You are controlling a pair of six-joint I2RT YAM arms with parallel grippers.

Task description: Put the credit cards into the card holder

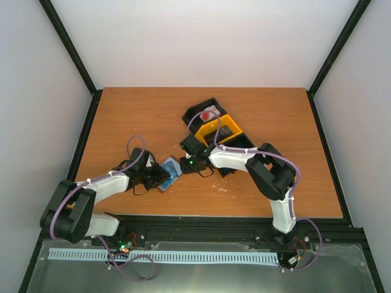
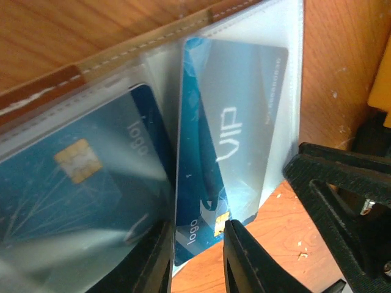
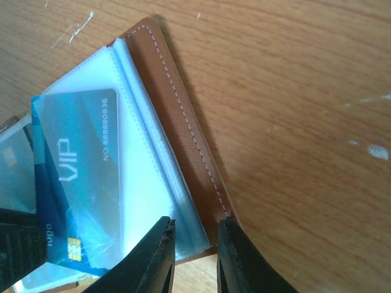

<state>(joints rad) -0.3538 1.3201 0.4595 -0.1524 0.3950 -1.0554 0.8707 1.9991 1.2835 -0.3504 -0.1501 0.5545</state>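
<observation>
Seen from above, two robot arms are reaching in from the near edge of a wooden table (image 1: 122, 122), meeting just toward 8 o'clock of its middle. The card holder (image 1: 170, 172) is lying open between them. The left claw (image 1: 157, 178) is sitting at its 8 o'clock side and the right claw (image 1: 186, 163) at its 2 o'clock side.

In the left wrist view, the black fingers (image 2: 241, 259) are standing only narrowly apart. The bottom edge of a clear plastic sleeve is sitting in the gap, but I cannot tell whether they are pinching it. That sleeve is showing a grey VIP card (image 2: 244, 110), with a blue strip carrying a gold chip and the word "logo" at its 7 o'clock corner. At 9 o'clock, another sleeve is holding a blue card (image 2: 79, 177) with a gold chip and pale streaks.

In the right wrist view, the right claw's fingers are also standing narrowly apart, with the holder's near corner lying in the gap. I cannot tell whether they are gripping it. The holder's cover is showing as a brown, leather-like band with pale stitching, and its sleeves are looking pale grey-blue.

Farther back, at 1 o'clock from the holder, a black and yellow tray (image 1: 223, 128) is resting on the table, with something red in its far compartment.
</observation>
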